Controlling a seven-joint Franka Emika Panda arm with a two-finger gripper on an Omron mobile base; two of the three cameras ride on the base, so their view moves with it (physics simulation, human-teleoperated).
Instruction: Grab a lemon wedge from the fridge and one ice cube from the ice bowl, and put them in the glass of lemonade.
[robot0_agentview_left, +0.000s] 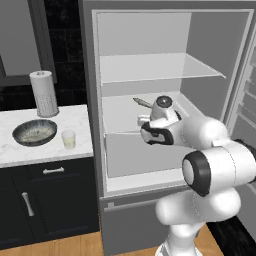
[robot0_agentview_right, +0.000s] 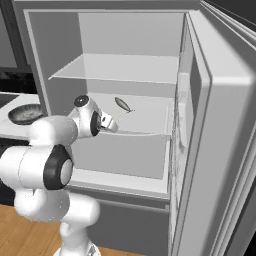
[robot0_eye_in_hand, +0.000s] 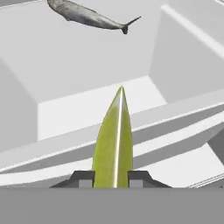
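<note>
The yellowish-green lemon wedge (robot0_eye_in_hand: 114, 140) stands pinched between my gripper's (robot0_eye_in_hand: 112, 177) two dark finger tips, pointing away from the hand. My gripper (robot0_agentview_left: 143, 120) (robot0_agentview_right: 111, 124) hovers at the front of the open fridge (robot0_agentview_left: 210, 60), just above the drawer under the middle shelf. The ice bowl (robot0_agentview_left: 35, 132) (robot0_agentview_right: 22, 114) sits on the marble counter to the fridge's left. The glass of lemonade (robot0_agentview_left: 68, 139) stands just right of the bowl.
A slender grey fish (robot0_agentview_left: 142, 103) (robot0_agentview_right: 123, 105) (robot0_eye_in_hand: 87, 16) lies on the middle shelf behind my hand. A white paper-towel roll (robot0_agentview_left: 44, 93) stands behind the bowl. The fridge door (robot0_agentview_right: 200, 125) hangs open on the right. Dark cabinets (robot0_agentview_left: 45, 200) run below the counter.
</note>
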